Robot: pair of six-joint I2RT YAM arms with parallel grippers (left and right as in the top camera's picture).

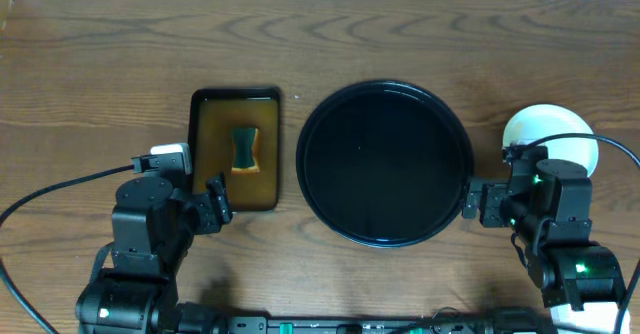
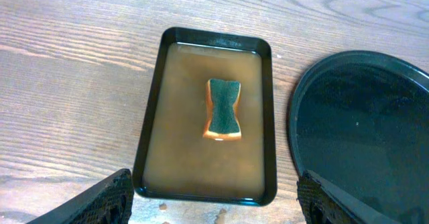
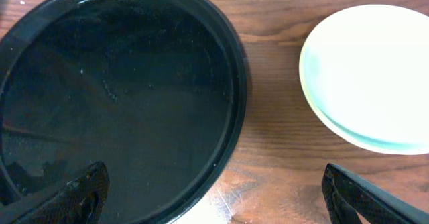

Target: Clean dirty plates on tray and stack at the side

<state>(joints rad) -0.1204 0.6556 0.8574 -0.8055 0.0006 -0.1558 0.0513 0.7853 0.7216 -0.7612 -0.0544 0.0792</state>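
**A:** Plates — where do they sit?

**B:** Stacked on the table, just right of the round black tray, with a strip of bare wood between its rim and theirs. Two rims show, one nested in the other (I can't make out a third). The top face looks clean.

**A:** And the tray?

**B:** Bare, nothing on it. I'd judge the job all but finished.

**A:** The arms?

**B:** The left gripper and the right gripper both have their fingers spread wide, nothing between them. The left is at the near end of the rectangular tray, the right just beside the round tray's right rim.

**A:** Why is the sponge there?

**B:** The sponge lies in that tray's brownish liquid, clear of its walls. Probably parked there so it drips into the bath, not onto wood.

**A:** Room to move?

**B:** Plenty along the far side. The tight spots are the narrow gap between the two trays and the right arm, which hangs over the stack's near edge — a careless swing could nudge it.
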